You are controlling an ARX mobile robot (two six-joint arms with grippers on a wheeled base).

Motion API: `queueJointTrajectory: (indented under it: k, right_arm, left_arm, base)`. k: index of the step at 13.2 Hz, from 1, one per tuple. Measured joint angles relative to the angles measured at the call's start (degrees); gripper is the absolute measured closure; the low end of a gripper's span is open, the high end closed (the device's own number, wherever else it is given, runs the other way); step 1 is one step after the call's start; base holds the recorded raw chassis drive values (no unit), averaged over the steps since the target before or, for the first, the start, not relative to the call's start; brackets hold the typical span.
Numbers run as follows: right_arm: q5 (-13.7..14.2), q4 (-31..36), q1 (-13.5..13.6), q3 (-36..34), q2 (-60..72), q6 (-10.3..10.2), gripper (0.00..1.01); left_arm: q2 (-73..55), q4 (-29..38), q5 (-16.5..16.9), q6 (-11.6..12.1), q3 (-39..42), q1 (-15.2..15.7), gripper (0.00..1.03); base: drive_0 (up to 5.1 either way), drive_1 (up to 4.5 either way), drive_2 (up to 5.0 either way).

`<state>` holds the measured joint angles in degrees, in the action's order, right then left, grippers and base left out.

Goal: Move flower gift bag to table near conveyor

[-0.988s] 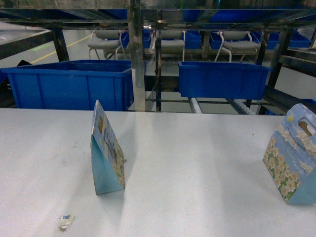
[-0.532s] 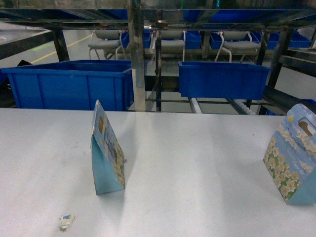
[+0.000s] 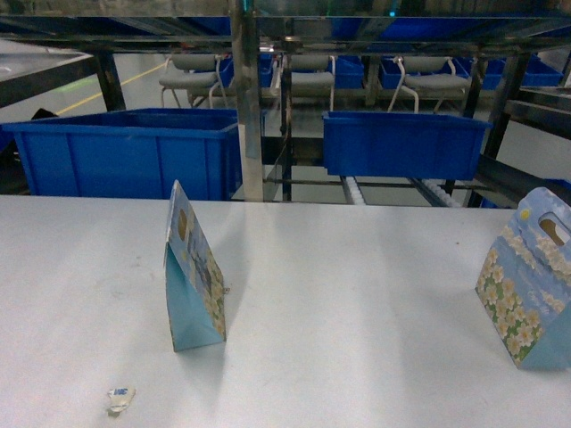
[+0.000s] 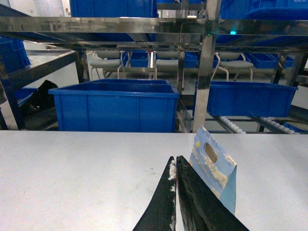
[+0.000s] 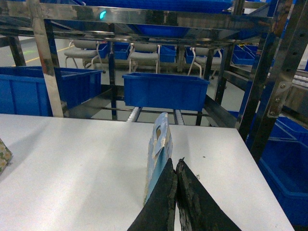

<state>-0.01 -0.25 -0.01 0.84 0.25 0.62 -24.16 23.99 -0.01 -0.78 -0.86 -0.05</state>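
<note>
**Two flower bags stand on the table, both arms held back**

Nothing has moved since the earlier head frames: both bags and the paper scrap (image 3: 119, 398) lie exactly as before. On the left, one flower gift bag (image 3: 194, 272) stands upright on the table (image 3: 357, 294), edge-on to the head camera, likely set there so its handle faces up. Behind it, blue bins (image 3: 125, 152) sit in the conveyor (image 3: 245, 98) racking, with white rollers showing at the table's far edge. The left gripper (image 4: 175, 166) is held back from this bag, fingers pressed together and holding nothing. The right gripper (image 5: 175, 168) is likewise closed and empty, held back from the second bag (image 3: 528, 285) near the right edge. Each bag is pale blue card, printed with white and yellow blossoms, tapering to a flat top with a cut-out handle slot. Both already stand near the conveyor, so the placing looks done.
</note>
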Motion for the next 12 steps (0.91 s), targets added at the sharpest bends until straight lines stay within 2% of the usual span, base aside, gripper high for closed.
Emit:
queueJointTrajectory:
  k: [4,9,10,12]
  right_arm:
    - [0.0,0.0,0.0,0.0,0.0,0.0,0.99]
    - [0.0,0.0,0.0,0.0,0.0,0.0,0.99]
    - [0.0,0.0,0.0,0.0,0.0,0.0,0.99]
    - [0.0,0.0,0.0,0.0,0.0,0.0,0.99]
  left_arm:
    - [7.9,-7.7,0.0,0.0,0.0,0.0,1.01]
    - [14.4,-14.1,0.0,0.0,0.0,0.0,1.01]
    - [20.8,-23.9,0.0,0.0,0.0,0.0,1.01]
    - [23.6,-24.5,0.0,0.0,0.0,0.0,1.01]
  base:
    - [0.0,0.00,0.0]
    - [0.0,0.00,0.0]
    - [0.0,0.00,0.0]
    - [0.0,0.00,0.0]
